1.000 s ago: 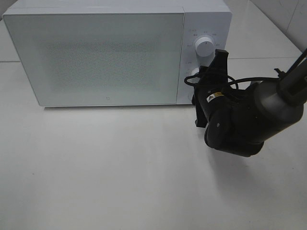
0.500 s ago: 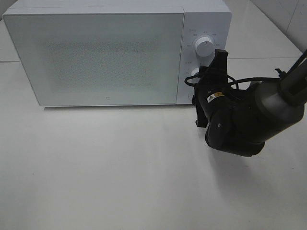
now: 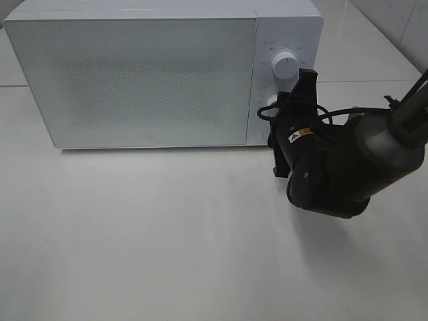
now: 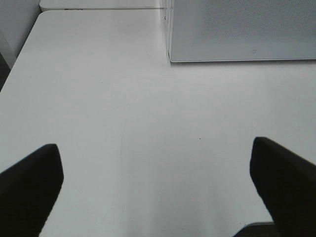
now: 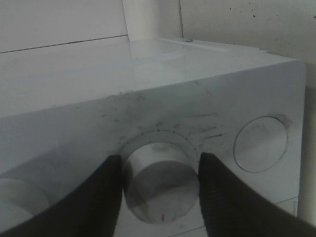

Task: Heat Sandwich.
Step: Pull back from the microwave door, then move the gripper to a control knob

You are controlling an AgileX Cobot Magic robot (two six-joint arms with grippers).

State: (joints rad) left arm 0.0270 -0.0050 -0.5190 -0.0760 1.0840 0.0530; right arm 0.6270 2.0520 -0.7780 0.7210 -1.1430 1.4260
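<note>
— Exterior high view: where's the sandwich?
— Can't tell; the microwave (image 3: pixel 134 80) door is closed.
— Grippers?
— Left gripper (image 4: pixel 158 192) spread wide above the table (image 4: pixel 123 98). Right gripper (image 5: pixel 159 165) straddles the lower knob (image 5: pixel 160 190); whether it pinches, unclear.

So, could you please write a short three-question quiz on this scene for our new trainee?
1. True or false: the door of the microwave stands open.
2. Which control sits between the jaws of the right gripper? A, the upper knob; B, the lower knob; C, the door's edge.
3. In one word, what does the left gripper hold above the table?
Key: 1 false, the door is shut; 2 B; 3 nothing, its jaws are wide open.
</note>
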